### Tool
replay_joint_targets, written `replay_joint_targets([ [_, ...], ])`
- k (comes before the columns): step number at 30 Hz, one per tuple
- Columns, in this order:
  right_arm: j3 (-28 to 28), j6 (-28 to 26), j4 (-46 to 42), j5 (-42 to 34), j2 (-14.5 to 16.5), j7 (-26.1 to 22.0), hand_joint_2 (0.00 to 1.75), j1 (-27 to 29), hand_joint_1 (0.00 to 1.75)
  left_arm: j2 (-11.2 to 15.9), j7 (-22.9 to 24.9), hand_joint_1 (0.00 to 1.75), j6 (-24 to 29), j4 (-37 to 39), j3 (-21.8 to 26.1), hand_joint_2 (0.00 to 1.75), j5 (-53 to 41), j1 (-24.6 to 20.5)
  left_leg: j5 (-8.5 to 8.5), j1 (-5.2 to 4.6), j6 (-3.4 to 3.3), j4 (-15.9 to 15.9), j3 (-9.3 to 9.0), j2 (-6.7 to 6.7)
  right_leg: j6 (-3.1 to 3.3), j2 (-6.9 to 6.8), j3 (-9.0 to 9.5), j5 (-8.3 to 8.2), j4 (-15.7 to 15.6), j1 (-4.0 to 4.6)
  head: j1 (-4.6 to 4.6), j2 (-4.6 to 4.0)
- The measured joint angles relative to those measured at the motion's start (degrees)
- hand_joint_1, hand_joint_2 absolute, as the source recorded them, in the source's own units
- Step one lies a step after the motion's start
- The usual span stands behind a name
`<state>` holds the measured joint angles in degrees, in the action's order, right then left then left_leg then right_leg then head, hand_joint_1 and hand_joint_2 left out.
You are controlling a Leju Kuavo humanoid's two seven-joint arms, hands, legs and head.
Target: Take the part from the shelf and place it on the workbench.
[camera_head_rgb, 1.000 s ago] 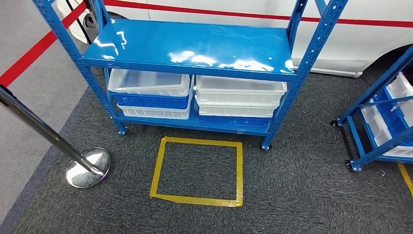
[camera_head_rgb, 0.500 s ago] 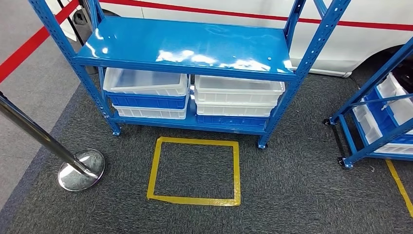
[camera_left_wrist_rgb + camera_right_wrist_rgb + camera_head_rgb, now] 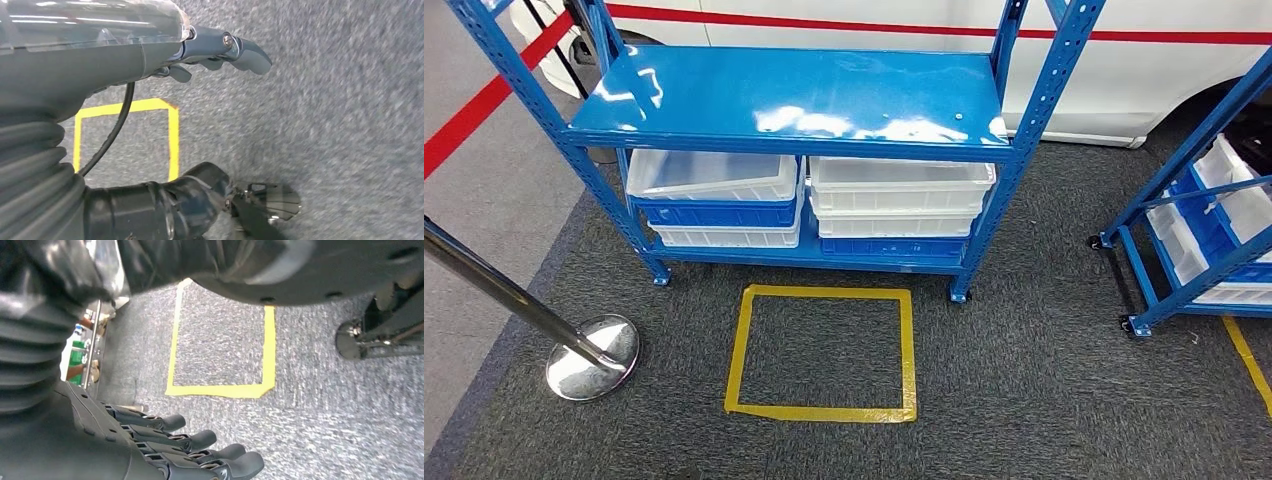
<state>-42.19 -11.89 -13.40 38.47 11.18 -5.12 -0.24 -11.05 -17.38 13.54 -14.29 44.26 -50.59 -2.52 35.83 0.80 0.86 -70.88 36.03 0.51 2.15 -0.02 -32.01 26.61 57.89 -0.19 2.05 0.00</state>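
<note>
The head view looks down on a blue steel shelf (image 3: 794, 100) standing on dark grey carpet (image 3: 1024, 400). Its glossy upper deck carries nothing. The lower level holds two stacks of shallow white and blue bins (image 3: 809, 200) set side by side, the left stack just beside the right one; their contents cannot be made out, so the part to be taken cannot be identified in any bin. A rectangle of yellow floor tape (image 3: 820, 352) lies on the carpet directly in front of the shelf. A chrome stanchion (image 3: 574, 345) with a round base stands to the left of the tape, and a second blue rack (image 3: 1194, 220) on castors, loaded with white bins, stands at the right edge. A white vehicle body with a red stripe (image 3: 1144, 60) is behind the shelf. Compared with the earlier head frames, the whole scene sits slightly lower and further left in the picture, with the shelf, tape and stanchion keeping their mutual positions; this indicates camera movement, not movement of the objects. The left hand (image 3: 215, 52) hangs above the carpet near a corner of the tape, its fingers loosely extended and holding nothing. The right hand (image 3: 180, 445) likewise hangs over the carpet beside the tape rectangle, fingers lying side by side, slightly curled and empty.
</note>
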Motion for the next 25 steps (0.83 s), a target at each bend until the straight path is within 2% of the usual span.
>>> replay_joint_targets([
  [3, 1.3, 0.3, -0.5, -1.2, -0.4, 0.2, 1.75, 0.0, 0.0, 0.3, 0.6, 0.0, -0.4, 0.0, -1.3, 1.75, 1.6, 0.9, 0.07, 0.0, 0.12, -2.7, 1.44, 0.0, 0.04, 0.12, 0.03, 0.07, 0.1, 0.03, 0.0, 0.0],
  [5, 4.6, 1.3, -2.3, -4.3, -1.1, 0.6, 1.75, -0.2, 0.0, 1.1, 1.9, 0.0, -1.5, 0.0, -4.6, 0.87, 5.7, 2.9, -3.87, -0.02, -0.28, 3.8, -1.3, -0.17, -0.47, 0.51, 0.0, 0.56, 0.8, 0.17, 0.02, 0.0],
  [7, 7.8, 2.2, -3.9, -7.2, -1.9, 0.9, 1.75, -0.4, 0.0, 1.8, 3.3, 0.0, -2.5, 0.1, -7.8, 0.0, 9.6, 4.5, -7.63, -0.14, -1.01, 12.1, -4.93, -0.32, -1.27, 0.76, -0.15, 0.98, 1.5, 0.32, 0.03, 0.0],
  [8, 8.7, 2.5, -4.3, -8.2, -2.1, 1.0, 1.75, -0.4, 0.0, 2.1, 3.7, 0.0, -2.8, 0.1, -8.9, 0.0, 10.8, 4.8, -7.77, -0.24, -1.3, 12.2, -4.92, -0.32, -1.57, 0.75, -0.17, 0.93, 1.4, 0.39, 0.03, 0.0],
  [9, 9.7, 2.8, -4.6, -9.1, -2.5, 1.2, 1.75, -0.3, 0.0, 2.3, 4.1, 0.0, -3.2, 0.1, -9.9, 0.0, 12.1, 5.1, -7.9, -0.25, -1.49, 12.4, -5.01, -0.31, -1.59, 0.74, -0.06, 0.91, 1.2, 0.4, 0.03, 0.0],
  [10, 10.7, 3.0, -4.8, -10.1, -2.8, 1.3, 1.75, -0.2, 0.0, 2.6, 4.5, 0.0, -3.5, 0.0, -11.0, 0.0, 13.3, 5.4, -8.07, -0.24, -1.61, 12.7, -5.13, -0.31, -0.96, 0.74, 0.09, 0.79, 0.9, 0.47, 0.11, 0.0],
  [12, 12.6, 3.6, -5.2, -11.9, -3.4, 1.7, 1.75, 0.3, 0.0, 3.1, 5.4, 0.0, -4.1, 0.0, -13.1, 0.0, 15.8, 5.7, -8.31, -0.19, -1.64, 13.2, -5.36, -0.31, 0.95, 0.73, 0.28, 0.72, 0.7, 0.65, 0.25, 0.0],
  [13, 13.6, 3.9, -5.3, -12.9, -3.7, 1.8, 1.31, 0.6, 0.0, 3.3, 5.8, 0.0, -4.4, -0.1, -14.2, 0.0, 17.0, 5.9, -8.32, -0.21, -1.67, 13.2, -5.38, -0.31, 1.73, 0.72, 0.3, 0.62, 0.6, 0.7, 0.32, 0.0],
  [14, 14.6, 4.2, -5.5, -13.8, -4.0, 1.9, 0.87, 0.9, 0.0, 3.5, 6.2, 0.0, -4.8, -0.2, -15.3, 0.0, 18.2, 6.0, -8.3, -0.26, -1.73, 13.2, -5.39, -0.31, 1.9, 0.73, 0.33, 0.62, 0.6, 0.7, 0.31, 0.0],
  [16, 16.6, 4.8, -5.7, -15.7, -4.5, 2.1, 0.0, 1.5, 0.0, 4.0, 7.0, 0.0, -5.4, -0.5, -17.4, 0.0, 20.7, 6.3, -8.22, -0.35, -1.85, 13.1, -5.4, -0.3, 1.77, 0.73, 0.39, 0.55, 0.6, 0.64, 0.32, 0.0],
  [18, 18.6, 5.4, -6.0, -17.5, -5.1, 2.3, 0.0, 2.1, 0.0, 4.5, 7.9, 0.0, -6.0, -0.9, -19.5, 0.0, 23.2, 6.5, -8.16, -0.43, -1.96, 13.0, -5.39, -0.29, 1.37, 0.74, 0.41, 0.49, 0.5, 0.56, 0.31, 0.0],
  [19, 19.6, 5.7, -6.1, -18.4, -5.3, 2.5, 0.0, 2.3, 0.0, 4.7, 8.3, 0.0, -6.4, -1.1, -20.6, 0.0, 24.5, 6.6, -8.12, -0.47, -2.01, 13.0, -5.38, -0.29, 0.91, 0.74, 0.43, 0.48, 0.5, 0.51, 0.31, 0.0],
  [22, 22.6, 6.5, -6.4, -21.4, -6.0, 2.8, 0.0, 3.1, 0.0, 5.6, 9.6, 0.0, -7.4, -1.9, -23.8, 0.0, 28.3, 7.2, -7.96, -0.56, -2.24, 12.7, -5.35, -0.29, -1.15, 0.74, 0.52, 0.61, 0.4, 0.28, 0.32, 0.0],
  [23, 23.7, 6.8, -6.6, -22.3, -6.3, 2.9, 0.0, 3.4, 0.0, 5.9, 10.0, 0.0, -7.7, -2.2, -24.8, 0.0, 29.5, 7.3, -7.92, -0.57, -2.27, 12.7, -5.36, -0.29, -1.6, 0.73, 0.55, 0.66, 0.4, 0.23, 0.31, 0.0],
  [25, 25.2, 7.3, -6.7, -23.7, -6.6, 3.0, 0.0, 3.8, 0.0, 6.3, 10.6, 0.0, -8.2, -2.6, -26.4, 0.0, 31.3, 7.6, -7.9, -0.58, -2.27, 12.7, -5.37, -0.29, -1.84, 0.73, 0.56, 0.7, 0.4, 0.2, 0.31, 0.0],
])
